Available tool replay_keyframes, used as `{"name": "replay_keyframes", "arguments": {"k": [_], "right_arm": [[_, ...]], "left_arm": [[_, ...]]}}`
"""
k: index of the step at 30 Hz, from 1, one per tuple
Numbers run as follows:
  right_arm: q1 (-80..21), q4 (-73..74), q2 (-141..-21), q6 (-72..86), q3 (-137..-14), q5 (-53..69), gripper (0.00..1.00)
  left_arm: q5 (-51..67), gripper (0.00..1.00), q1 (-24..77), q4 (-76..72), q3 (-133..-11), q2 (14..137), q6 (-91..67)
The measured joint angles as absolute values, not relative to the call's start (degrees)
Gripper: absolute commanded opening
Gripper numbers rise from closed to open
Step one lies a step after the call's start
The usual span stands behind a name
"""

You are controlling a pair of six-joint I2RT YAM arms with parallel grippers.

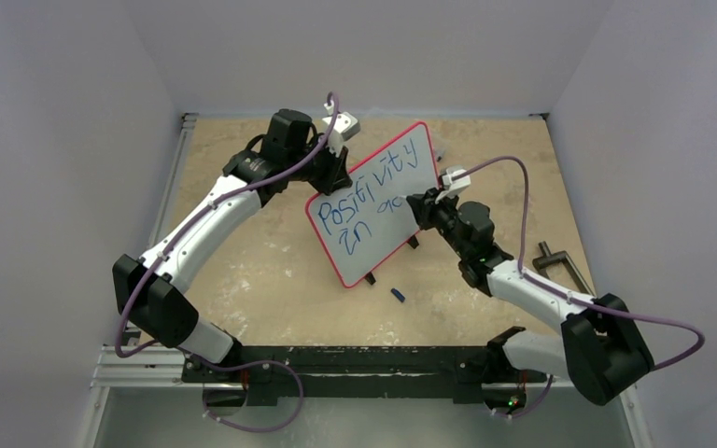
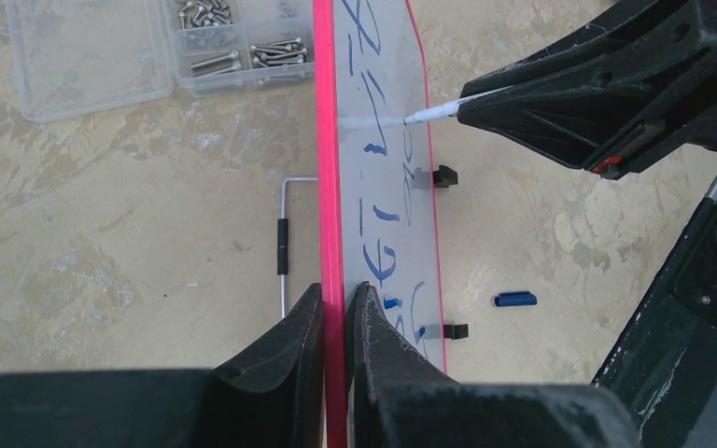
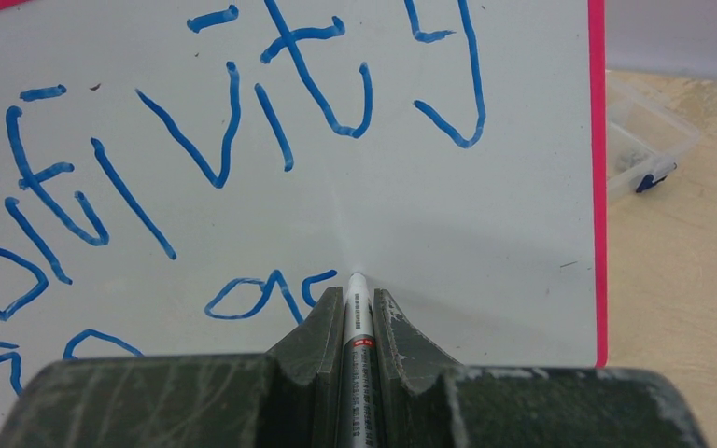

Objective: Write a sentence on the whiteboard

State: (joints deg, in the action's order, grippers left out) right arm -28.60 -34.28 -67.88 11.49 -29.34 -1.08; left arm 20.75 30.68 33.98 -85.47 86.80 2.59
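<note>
**Pen tip on the board, blank space toward 3 o'clock**

The glossy white, red-framed whiteboard (image 1: 373, 201) stands tilted at centre, its long axis running 8 to 2 o'clock in the top view. The left gripper (image 2: 339, 297) is pinched tight on its red edge. The right gripper (image 3: 357, 299) clamps a slim white marker (image 3: 358, 327) whose tip appears to meet the face. Unwritten space lies at 3 o'clock of the second line.

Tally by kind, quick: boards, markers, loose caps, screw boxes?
whiteboard: 1
marker: 1
blue cap: 1
screw box: 1
Total: 4
</note>
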Motion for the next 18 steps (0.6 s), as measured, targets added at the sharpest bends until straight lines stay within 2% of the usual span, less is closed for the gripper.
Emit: {"name": "replay_keyframes", "arguments": {"k": [18], "right_arm": [[-28.56,-34.76,-69.34,11.77,-31.18,-6.96,0.00]], "left_arm": [[20.60,0.00,30.65,34.02,-85.47,86.80,2.59]]}}
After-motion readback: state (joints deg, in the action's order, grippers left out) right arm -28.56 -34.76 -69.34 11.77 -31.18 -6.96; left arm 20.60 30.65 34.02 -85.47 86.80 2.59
